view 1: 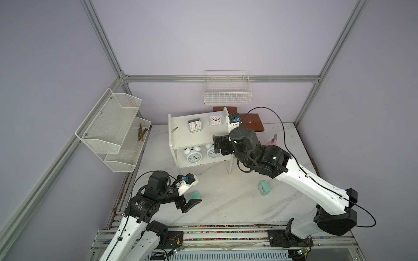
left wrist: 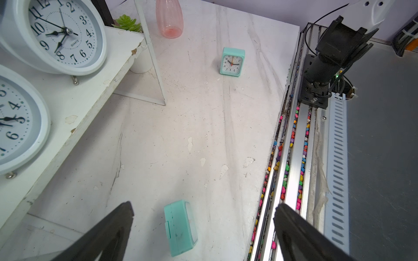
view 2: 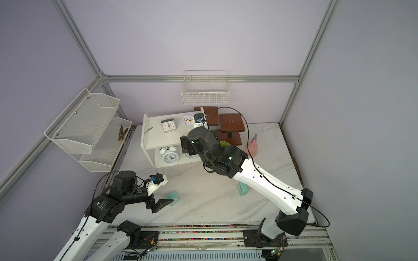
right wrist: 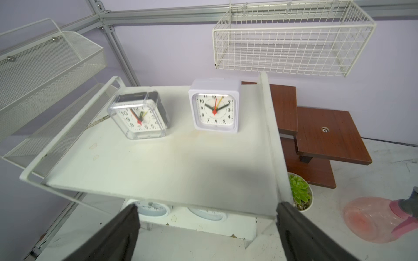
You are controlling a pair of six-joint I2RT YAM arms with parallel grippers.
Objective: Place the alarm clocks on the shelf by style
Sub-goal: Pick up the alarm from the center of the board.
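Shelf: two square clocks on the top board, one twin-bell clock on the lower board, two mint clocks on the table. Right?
No: the lower board holds two twin-bell clocks, not one, as the left wrist view shows. Two square clocks on the top board, two mint clocks on the table: correct.

The left arm (view 1: 138, 205) and right arm (view 1: 316, 185) are presenting white link shells with black joint housings above the aluminium rail (view 1: 226, 233). A black cable (view 1: 262, 107) is trailing from the right arm; a green indicator (view 1: 274, 157) is glowing on its joint.
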